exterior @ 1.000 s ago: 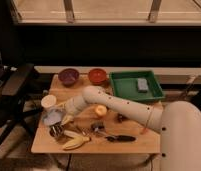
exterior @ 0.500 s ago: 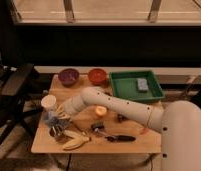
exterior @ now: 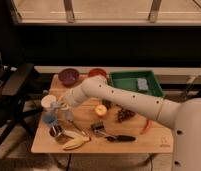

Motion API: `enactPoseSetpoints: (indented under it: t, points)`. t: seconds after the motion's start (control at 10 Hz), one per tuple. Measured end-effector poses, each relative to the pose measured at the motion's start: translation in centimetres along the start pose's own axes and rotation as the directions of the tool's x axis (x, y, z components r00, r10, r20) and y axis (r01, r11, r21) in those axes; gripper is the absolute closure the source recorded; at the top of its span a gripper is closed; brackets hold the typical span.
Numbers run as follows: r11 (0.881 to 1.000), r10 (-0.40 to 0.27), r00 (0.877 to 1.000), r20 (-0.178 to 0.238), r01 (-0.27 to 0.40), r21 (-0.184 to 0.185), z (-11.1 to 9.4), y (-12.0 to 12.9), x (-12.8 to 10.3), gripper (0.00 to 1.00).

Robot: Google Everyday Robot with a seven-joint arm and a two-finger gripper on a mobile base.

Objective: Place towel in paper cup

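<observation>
A white paper cup [exterior: 48, 101] stands upright near the table's left edge. A blue cup stands just below the cup, in front of it. My gripper [exterior: 60, 107] is at the end of the white arm [exterior: 114, 95], right beside the cup on its right and just above the blue cup. Some pale blue cloth shows at the gripper. It is held.
On the wooden table [exterior: 159, 142] are a purple bowl [exterior: 69, 76], a red bowl [exterior: 97, 74], a green tray [exterior: 125, 80] with a sponge [exterior: 142, 84], an apple [exterior: 100, 110], grapes [exterior: 125, 115], a banana [exterior: 74, 143], a metal can [exterior: 56, 131] and a black-handled tool [exterior: 116, 137]. A chair [exterior: 14, 90] stands at the left.
The gripper has moved up. The cloth has moved up with it; the other objects have not moved.
</observation>
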Motion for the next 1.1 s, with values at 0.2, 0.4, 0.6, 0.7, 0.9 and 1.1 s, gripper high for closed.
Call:
enactPoseSetpoints:
  t: [0.2, 0.4, 0.6, 0.7, 0.9, 1.1]
  points:
    - [0.998, -0.051, 0.998, -0.024, 0.052, 0.041, -2.5, -2.8, -0.6, 1.00]
    - [0.987, -0.119, 0.992, -0.028, 0.122, 0.106, -4.5, -6.1, -1.2, 1.00]
    - [0.969, -0.174, 0.985, -0.004, 0.172, 0.179, -4.5, -9.0, -1.7, 1.00]
    - [0.963, -0.188, 0.982, 0.007, 0.183, 0.197, -4.1, -9.5, -1.9, 1.00]
    - [0.957, -0.211, 0.977, 0.041, 0.198, 0.212, -2.0, -10.3, -2.3, 1.00]
    - [0.960, -0.212, 0.975, 0.067, 0.195, 0.200, 0.6, -10.2, -2.1, 0.89]
